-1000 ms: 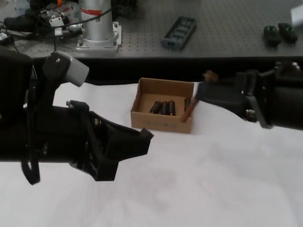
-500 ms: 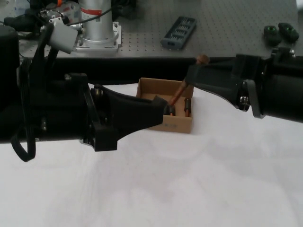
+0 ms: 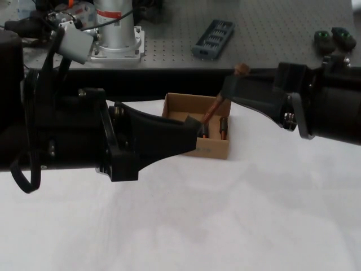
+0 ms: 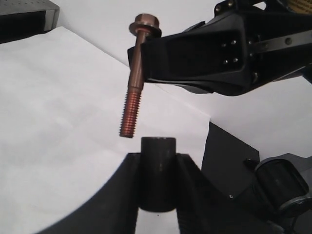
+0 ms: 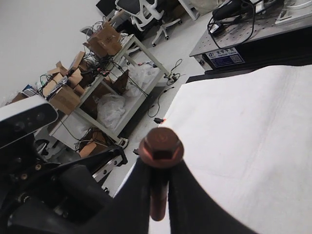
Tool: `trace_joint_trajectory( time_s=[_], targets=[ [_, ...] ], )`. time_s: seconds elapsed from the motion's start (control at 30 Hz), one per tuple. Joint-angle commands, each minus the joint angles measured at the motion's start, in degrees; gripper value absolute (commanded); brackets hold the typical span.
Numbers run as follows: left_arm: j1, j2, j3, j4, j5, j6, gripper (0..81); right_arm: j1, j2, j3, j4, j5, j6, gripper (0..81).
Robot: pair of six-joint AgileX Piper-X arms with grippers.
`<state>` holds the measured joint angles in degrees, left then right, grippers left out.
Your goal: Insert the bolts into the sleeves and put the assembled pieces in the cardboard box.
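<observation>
My left claw [image 3: 190, 129] clenches the short black metal sleeve [image 4: 158, 178] upright, bore open for entry. My right claw [image 5: 158, 178] grasps the copper-coloured hex-head bolt [image 4: 132, 92] near its head, threaded tip just above the bore and slightly off it, by the brown cardboard box [image 3: 211, 148] on the white-draped surface [image 3: 225, 226]

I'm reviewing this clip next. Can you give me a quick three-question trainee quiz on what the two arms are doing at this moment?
1. True or false: the bolt is already seated inside the sleeve.
2. What does the left gripper hold between its fingers? A) the sleeve B) the bolt C) nothing
3. Fill in: the right gripper clamps the bolt's shank just below its ____.

Key
1. False: the threaded tip hangs just above the sleeve's opening, a little to one side.
2. A
3. head
</observation>
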<state>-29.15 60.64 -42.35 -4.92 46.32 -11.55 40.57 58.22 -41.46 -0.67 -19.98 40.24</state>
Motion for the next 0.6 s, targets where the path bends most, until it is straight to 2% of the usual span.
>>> trace_joint_trajectory(
  time_s=[0.0,0.57],
  targets=[
    [-0.02,-0.51,-0.17,-1.50,0.90,-0.33,0.6,0.22,0.26,-1.50,-1.13,-0.24,0.06,1.9],
    [-0.02,-0.51,-0.17,1.90,0.51,3.09,0.6,0.22,0.26,-4.06,-1.09,-2.91,0.06,1.9]
  ],
)
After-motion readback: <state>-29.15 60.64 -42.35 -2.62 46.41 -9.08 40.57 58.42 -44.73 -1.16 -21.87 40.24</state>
